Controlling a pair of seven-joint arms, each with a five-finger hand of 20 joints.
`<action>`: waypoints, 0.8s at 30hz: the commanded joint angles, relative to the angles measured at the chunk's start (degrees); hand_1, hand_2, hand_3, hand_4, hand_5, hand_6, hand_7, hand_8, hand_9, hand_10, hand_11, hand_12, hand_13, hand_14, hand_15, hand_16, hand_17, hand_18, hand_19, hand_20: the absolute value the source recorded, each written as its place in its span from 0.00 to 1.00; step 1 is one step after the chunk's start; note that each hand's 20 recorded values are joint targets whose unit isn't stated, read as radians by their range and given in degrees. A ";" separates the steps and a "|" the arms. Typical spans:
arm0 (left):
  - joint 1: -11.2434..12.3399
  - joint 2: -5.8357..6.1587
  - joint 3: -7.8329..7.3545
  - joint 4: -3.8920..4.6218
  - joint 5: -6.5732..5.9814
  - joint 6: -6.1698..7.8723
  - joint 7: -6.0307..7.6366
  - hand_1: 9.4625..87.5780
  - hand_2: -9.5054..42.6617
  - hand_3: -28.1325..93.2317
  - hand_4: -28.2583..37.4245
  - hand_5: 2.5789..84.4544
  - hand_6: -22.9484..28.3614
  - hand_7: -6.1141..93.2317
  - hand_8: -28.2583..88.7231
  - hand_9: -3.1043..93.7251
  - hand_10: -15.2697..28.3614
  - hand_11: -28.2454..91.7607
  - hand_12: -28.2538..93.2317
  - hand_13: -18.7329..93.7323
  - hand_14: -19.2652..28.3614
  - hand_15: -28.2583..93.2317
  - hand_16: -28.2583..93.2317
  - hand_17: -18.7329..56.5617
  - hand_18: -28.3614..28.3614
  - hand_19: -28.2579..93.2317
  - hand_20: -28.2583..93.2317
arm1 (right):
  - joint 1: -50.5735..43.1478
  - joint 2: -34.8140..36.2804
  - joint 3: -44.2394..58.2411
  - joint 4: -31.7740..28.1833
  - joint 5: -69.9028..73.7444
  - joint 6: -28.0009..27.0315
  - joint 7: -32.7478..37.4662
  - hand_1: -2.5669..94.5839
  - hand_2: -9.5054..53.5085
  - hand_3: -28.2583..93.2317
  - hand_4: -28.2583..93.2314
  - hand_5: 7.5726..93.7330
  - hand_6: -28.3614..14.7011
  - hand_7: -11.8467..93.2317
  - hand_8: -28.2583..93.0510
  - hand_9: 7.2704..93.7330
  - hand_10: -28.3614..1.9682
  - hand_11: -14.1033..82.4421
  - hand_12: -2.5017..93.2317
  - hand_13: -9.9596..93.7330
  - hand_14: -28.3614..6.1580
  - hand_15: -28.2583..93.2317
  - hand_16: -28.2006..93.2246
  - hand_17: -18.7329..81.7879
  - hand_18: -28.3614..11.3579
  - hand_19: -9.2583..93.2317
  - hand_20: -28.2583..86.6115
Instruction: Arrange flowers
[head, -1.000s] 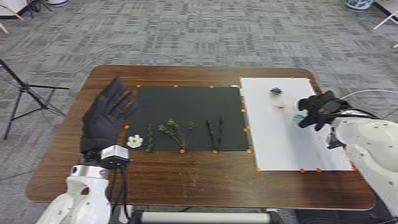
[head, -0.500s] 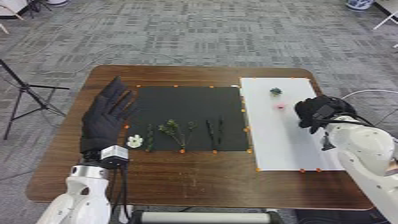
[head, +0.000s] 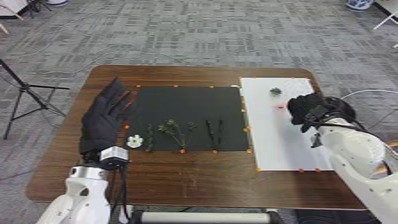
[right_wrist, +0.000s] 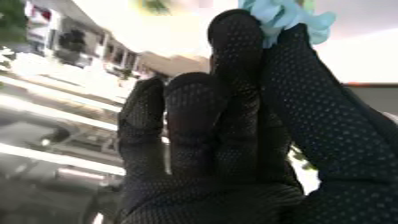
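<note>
Pinching a pale blue flower (right_wrist: 289, 20) right now, folks: our right hand (head: 320, 110) has it clamped between thumb (right_wrist: 324, 110) and fingertip, with the soft petals poking out past the tips in the wrist view. That puts the bloom at the very end of our glove, and the hand itself is above the far right side of the white sheet (head: 277, 150).

Just left of that hand there's a tiny pink flower (head: 280, 106) on the sheet, and ahead of it, also a bit left, a small dark blue one (head: 276, 91) with some green.

Farther left of the right hand we've got the black sheet (head: 173, 105), edged with little orange markers (head: 182, 151). On its near part lie two slim dark stems (head: 210, 132), then a branching yellow-green sprig (head: 173, 131), then a narrow dark green sprig (head: 150, 137), and a white flower (head: 134, 141) by the near left corner.

Just beside that white one is our left hand (head: 102, 120), fingers straight and spread apart, nothing in them. All of it's on or over the brown wooden table (head: 204, 185), and well left of our left hand there's a black tripod (head: 35, 95) on the grey carpet (head: 195, 40).
</note>
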 joint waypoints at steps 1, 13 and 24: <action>0.51 1.57 -0.95 -0.61 -0.33 1.13 0.89 0.19 0.18 0.78 0.00 0.30 0.50 0.25 0.15 0.26 0.60 0.34 0.37 0.32 0.67 0.34 0.29 0.06 0.85 0.58 0.30 | 17.72 -6.50 -10.81 0.50 0.61 5.22 -1.53 0.52 0.00 0.93 0.03 0.71 0.72 0.63 0.30 0.93 0.85 0.35 0.58 0.77 0.74 0.78 0.62 0.47 0.25 0.87 0.69; -5.15 7.37 0.01 -0.67 -0.65 3.53 5.37 0.19 0.17 0.78 0.00 0.30 0.50 0.25 0.15 0.26 0.60 0.34 0.37 0.32 0.67 0.34 0.29 0.07 0.85 0.58 0.30 | 33.01 -35.64 -26.22 16.50 -4.23 6.42 -6.13 0.53 0.00 0.92 0.02 0.71 0.72 0.62 0.30 0.93 0.85 0.34 0.58 0.77 0.73 0.78 0.62 0.47 0.25 0.87 0.69; -16.35 8.24 4.32 1.50 -0.79 0.38 6.28 0.19 0.17 0.79 0.00 0.30 0.50 0.26 0.15 0.27 0.60 0.34 0.37 0.33 0.67 0.35 0.29 0.08 0.85 0.58 0.30 | 30.65 -43.68 -29.11 22.09 -5.85 6.01 -7.45 0.54 0.00 0.92 0.00 0.71 0.72 0.62 0.29 0.93 0.86 0.34 0.58 0.77 0.74 0.78 0.62 0.48 0.25 0.87 0.69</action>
